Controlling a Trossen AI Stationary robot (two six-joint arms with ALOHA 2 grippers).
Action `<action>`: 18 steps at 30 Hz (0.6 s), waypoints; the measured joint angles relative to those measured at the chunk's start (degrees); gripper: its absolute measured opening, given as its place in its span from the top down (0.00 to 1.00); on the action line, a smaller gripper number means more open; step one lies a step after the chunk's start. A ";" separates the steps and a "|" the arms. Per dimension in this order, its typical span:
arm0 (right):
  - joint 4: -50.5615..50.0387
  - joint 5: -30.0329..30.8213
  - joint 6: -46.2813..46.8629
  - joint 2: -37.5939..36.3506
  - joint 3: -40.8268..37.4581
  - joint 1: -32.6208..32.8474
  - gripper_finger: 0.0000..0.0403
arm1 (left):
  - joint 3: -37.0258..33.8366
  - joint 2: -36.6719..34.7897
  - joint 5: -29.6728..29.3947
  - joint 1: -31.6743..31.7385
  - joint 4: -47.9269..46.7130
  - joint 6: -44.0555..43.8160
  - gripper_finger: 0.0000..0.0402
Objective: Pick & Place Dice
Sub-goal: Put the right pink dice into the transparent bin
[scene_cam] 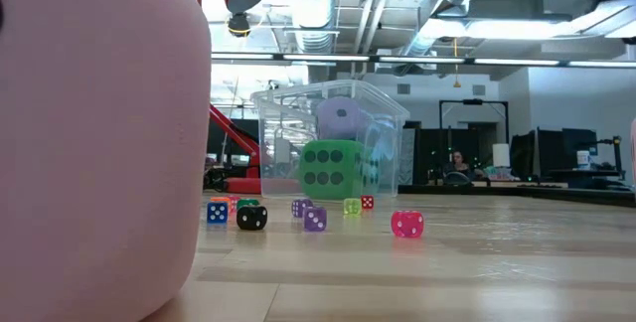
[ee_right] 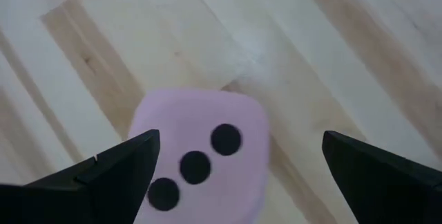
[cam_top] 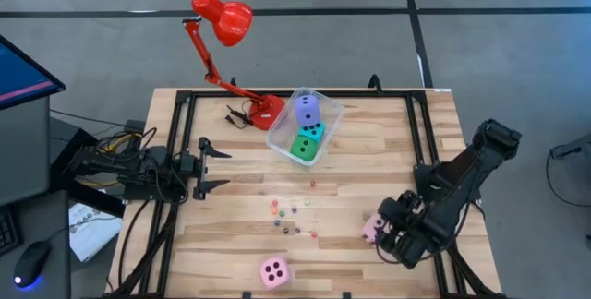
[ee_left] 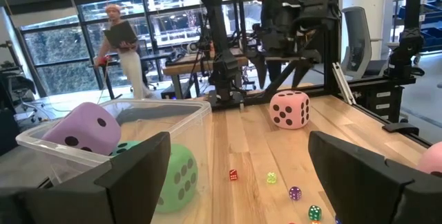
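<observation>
A pink die (cam_top: pixel 371 228) rests on the table at the right. My right gripper (cam_top: pixel 382 236) hangs open over it, pointing down, with one finger on either side (ee_right: pixel 242 141) of its three-pip face (ee_right: pixel 197 158). A second pink die (cam_top: pixel 274 271) lies near the front edge and fills the left of the low view (scene_cam: pixel 99 143). The purple die (cam_top: pixel 307 110), the cyan die (cam_top: pixel 315 131) and the green die (cam_top: pixel 303 148) sit in the clear tub (cam_top: pixel 330 107). Several tiny dice (cam_top: pixel 291 216) are scattered mid-table. My left gripper (cam_top: pixel 222 170) waits open at the left.
A red desk lamp (cam_top: pixel 226 22) stands with its base (cam_top: pixel 265 110) just left of the tub. Black frame rails (cam_top: pixel 175 142) run along the table's sides. Bare wood lies between the tiny dice and the tub. A person (ee_left: pixel 124 51) stands in the room beyond.
</observation>
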 joint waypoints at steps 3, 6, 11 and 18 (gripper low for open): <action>0.55 0.02 -0.03 0.96 1.20 0.49 0.01 | 0.01 0.00 0.00 -0.02 -0.01 -0.02 0.17; 0.57 0.01 -0.04 1.23 2.11 1.03 0.01 | 0.00 0.00 0.00 -0.01 0.00 0.00 0.17; 1.52 -1.72 -0.13 1.23 2.17 1.10 0.01 | -0.01 0.00 0.00 -0.02 0.01 0.00 0.17; 2.32 -2.43 -0.19 4.44 2.19 1.08 0.01 | 0.00 0.00 0.00 -0.02 0.01 0.00 0.17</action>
